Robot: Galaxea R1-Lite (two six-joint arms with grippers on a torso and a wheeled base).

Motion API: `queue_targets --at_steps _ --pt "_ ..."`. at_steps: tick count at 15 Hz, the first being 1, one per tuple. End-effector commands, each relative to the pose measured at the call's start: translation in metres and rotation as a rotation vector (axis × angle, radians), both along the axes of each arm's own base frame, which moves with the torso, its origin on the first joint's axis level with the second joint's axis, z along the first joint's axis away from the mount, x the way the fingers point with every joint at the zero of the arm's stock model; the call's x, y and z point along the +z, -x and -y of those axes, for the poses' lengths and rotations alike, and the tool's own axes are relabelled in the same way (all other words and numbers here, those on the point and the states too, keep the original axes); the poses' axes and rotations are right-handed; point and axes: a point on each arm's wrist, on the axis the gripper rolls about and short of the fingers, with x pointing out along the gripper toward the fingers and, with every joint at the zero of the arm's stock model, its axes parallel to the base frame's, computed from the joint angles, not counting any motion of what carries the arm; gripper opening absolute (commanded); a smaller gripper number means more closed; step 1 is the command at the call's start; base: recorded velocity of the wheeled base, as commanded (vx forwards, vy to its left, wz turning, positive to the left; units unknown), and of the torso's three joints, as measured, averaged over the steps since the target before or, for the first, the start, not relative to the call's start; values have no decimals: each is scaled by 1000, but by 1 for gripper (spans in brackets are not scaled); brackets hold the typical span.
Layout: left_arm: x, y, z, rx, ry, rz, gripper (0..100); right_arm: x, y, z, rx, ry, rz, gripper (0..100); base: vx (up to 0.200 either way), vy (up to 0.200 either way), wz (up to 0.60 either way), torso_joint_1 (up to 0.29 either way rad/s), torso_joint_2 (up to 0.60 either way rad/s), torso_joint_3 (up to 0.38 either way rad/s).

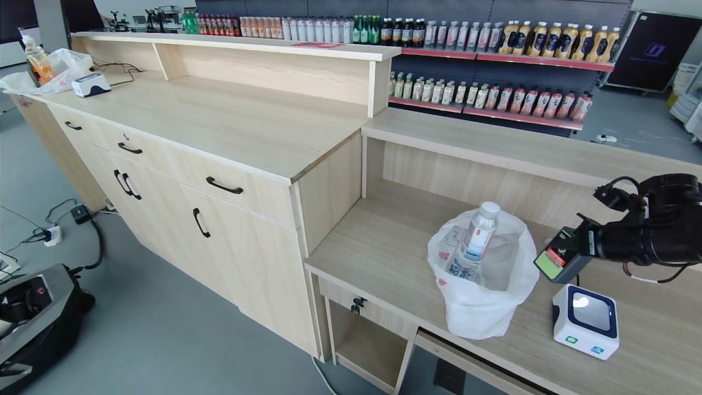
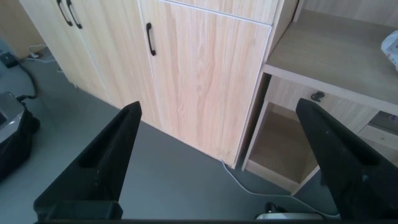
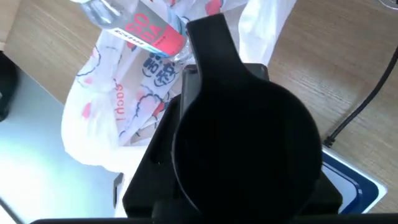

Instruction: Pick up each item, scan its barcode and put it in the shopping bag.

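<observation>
White thin-plastic shopping bag (image 1: 477, 312) stands on the surface (image 1: 384, 247) with a clear bottle (image 1: 478, 233) upright inside and the scanner (image 1: 586, 321) just beside it.
Right pincer (image 1: 571, 248) is clamped on a small dark box (image 1: 553, 262), held above the scanner near the bag. The box looks light, stiff and probably slick, so grip its narrow sides and leave the barcode face free. Left pincer (image 2: 219, 104) hangs wide apart over the floor.

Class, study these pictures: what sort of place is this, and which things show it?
Most likely a shop checkout, perhaps a mock-up: shelves of bottled drinks stand behind, a barcode scanner sits on the wooden counter, and a white shopping bag beside it holds a bottle.
</observation>
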Motion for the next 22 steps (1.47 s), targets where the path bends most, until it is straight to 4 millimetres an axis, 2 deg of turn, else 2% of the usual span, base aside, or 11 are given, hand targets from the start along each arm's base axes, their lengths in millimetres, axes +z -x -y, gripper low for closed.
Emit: queue_targets --at_steps 1,7,10,14,22 --pt "0 0 0 0 2 1 100 -18 -2 2 1 -12 -49 0 0 0 0 0 0 0" --pt "0 0 0 0 0 1 100 -20 -1 -1 28 -24 -39 0 0 0 0 0 0 0" --pt "0 0 0 0 0 1 100 -33 8 -1 -1 -15 -80 0 0 0 0 0 0 0" --pt "0 0 0 0 0 1 100 -39 5 0 -50 -21 -32 0 0 0 0 0 0 0" --pt "0 0 0 0 0 1 100 -31 12 2 -122 27 -21 0 0 0 0 0 0 0"
